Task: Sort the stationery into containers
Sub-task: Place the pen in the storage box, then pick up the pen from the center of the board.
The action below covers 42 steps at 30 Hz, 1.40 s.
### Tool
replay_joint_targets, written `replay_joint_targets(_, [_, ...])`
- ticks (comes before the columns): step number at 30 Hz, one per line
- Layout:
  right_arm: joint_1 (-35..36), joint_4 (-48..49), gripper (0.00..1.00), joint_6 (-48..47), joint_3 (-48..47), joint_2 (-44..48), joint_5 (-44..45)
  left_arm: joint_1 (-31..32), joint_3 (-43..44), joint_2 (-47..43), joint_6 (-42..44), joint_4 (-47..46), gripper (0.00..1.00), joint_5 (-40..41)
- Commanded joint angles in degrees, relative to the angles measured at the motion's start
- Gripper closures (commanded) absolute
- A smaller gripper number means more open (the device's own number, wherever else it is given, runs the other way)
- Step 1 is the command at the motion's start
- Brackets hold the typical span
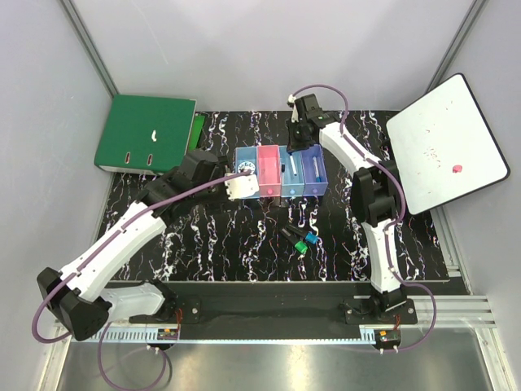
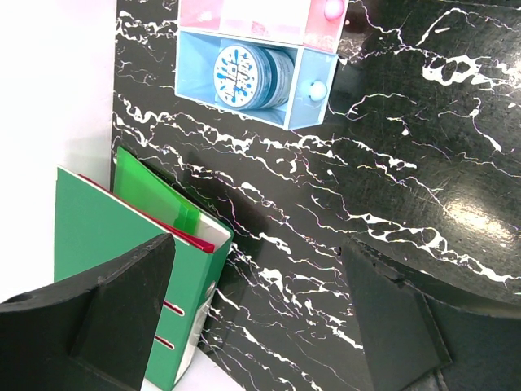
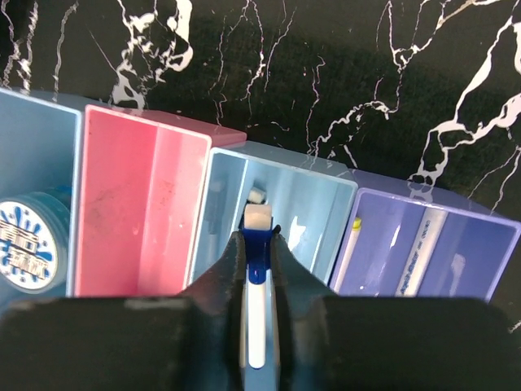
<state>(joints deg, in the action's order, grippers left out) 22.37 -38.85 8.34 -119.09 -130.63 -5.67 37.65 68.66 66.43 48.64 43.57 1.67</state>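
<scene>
2 short markers [image 1: 299, 241] lie loose on the table nearest the bases, not yet binned. the left gripper [image 2: 259, 244] hangs released, grasping nothing, beside the green binder [image 2: 122, 244]. farther out, the right gripper [image 3: 259, 240] is clenched on a white pen [image 3: 257, 326] over the 3rd bin [image 3: 313, 220]. dropped off-centre, it could catch the wall next to the pink bin [image 3: 138, 204] and end up leaning out. the pen is thin and smooth, with a blue clip.
</scene>
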Motion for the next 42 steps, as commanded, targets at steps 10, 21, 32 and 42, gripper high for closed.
replay_joint_targets(10, [-0.3, 2.6, 0.68, -0.9, 2.5, -0.5, -1.3, 0.1, 3.8, 0.6, 0.2, -1.9, 0.11, -1.3])
replay_joint_targets(21, [-0.4, 0.7, 0.67, -7.4, 4.2, 12.5, 0.2, 0.2, 3.9, 1.7, 0.1, -2.3, 0.11, -6.9])
replay_joint_targets(32, [-1.2, -8.4, 0.62, -39.1, 16.7, 41.6, 14.5, 6.6, 1.9, 13.1, 8.0, -7.3, 0.12, -12.5])
replay_joint_targets(42, [-1.5, -9.6, 0.58, -46.4, 29.5, 59.3, 25.2, 16.4, 3.2, 24.5, 21.0, -8.7, 0.12, -18.6])
